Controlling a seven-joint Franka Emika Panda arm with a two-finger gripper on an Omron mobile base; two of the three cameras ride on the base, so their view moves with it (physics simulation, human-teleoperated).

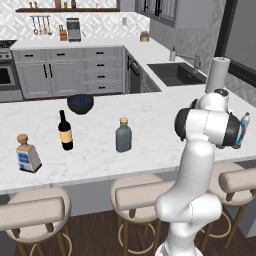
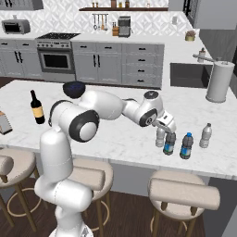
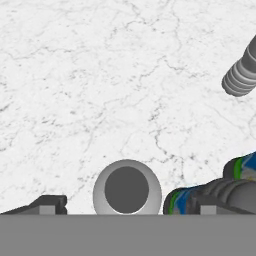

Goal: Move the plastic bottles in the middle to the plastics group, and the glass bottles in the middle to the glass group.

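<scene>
My gripper [image 2: 165, 129] hangs over the right part of the island counter, open. In the hand view its fingertips [image 3: 49, 204] stand wide apart, with gaps on either side of the dark grey cap of an upright pale grey plastic bottle [image 3: 126, 189]. That pale bottle [image 2: 160, 138] stands beside a dark plastic bottle with a blue label [image 2: 170, 144]. Right of them stand the plastics group's dark blue-capped bottle [image 2: 186, 146] and clear bottle [image 2: 206, 135]. The squat grey-blue glass bottle [image 1: 123, 136] with a tan stopper stands mid-counter. The glass group, a wine bottle [image 1: 64, 131] and a square bottle [image 1: 27, 153], stands at the left.
A dark bowl [image 1: 80, 103] sits at the counter's far edge. A paper towel roll [image 2: 217, 81] stands by the sink [image 2: 189, 75] to the right. Padded stools [image 2: 183, 193] line the near side of the counter [image 2: 115, 134]. A ridged clear bottle [image 3: 242, 75] shows in the hand view.
</scene>
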